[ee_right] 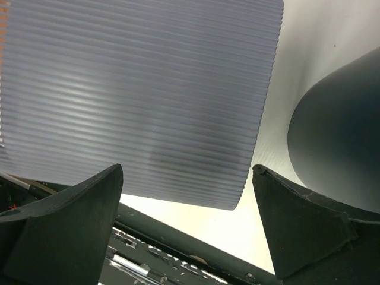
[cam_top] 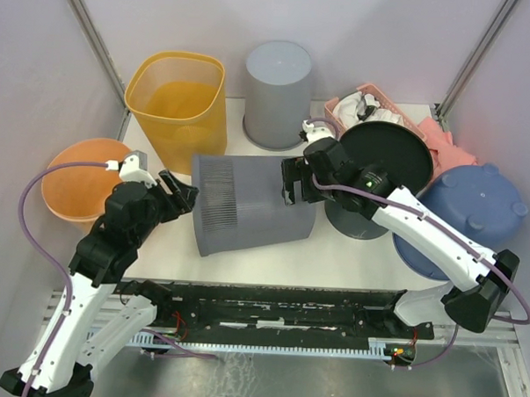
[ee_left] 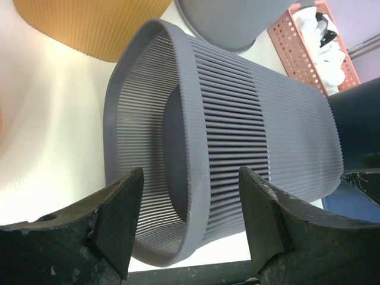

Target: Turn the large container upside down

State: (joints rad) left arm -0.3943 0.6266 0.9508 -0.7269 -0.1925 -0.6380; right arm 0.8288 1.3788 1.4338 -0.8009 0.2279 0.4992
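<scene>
The left gripper (cam_top: 182, 195) has its jaws spread and holds nothing. It is lined up on the mouth of the large container (cam_top: 251, 207), which lies on its side in the middle of the table (cam_top: 350, 255), with the open end toward the left arm and the closed base toward the right. In the left wrist view the near wall of that mouth sits in the gap between the fingers (ee_left: 127, 202), but whether they touch it cannot be told. The right gripper (cam_top: 292, 184) is also spread and empty, over the wall at the base end.

The likeliest failure is a slip. A pinch on a single thin wall may let the plastic flex and slide out of the jaws as the weight comes up. The body is rounded and could also roll off line, toward the yellow bin (cam_top: 177, 98) behind it or toward the table's near edge. The base end will need room to swing, and the black bin (cam_top: 376, 168) stands just beside it (the tightest spot in the scene), so a knock there seems possible.

The container is grey plastic, matte, covered in fine ribs running from lip to base, with a thicker smooth lip around a rounded-rectangle mouth. It narrows slightly toward the base. The ribs lie along the direction in which the wall would slide out of the jaws, so they probably add little hold.
</scene>
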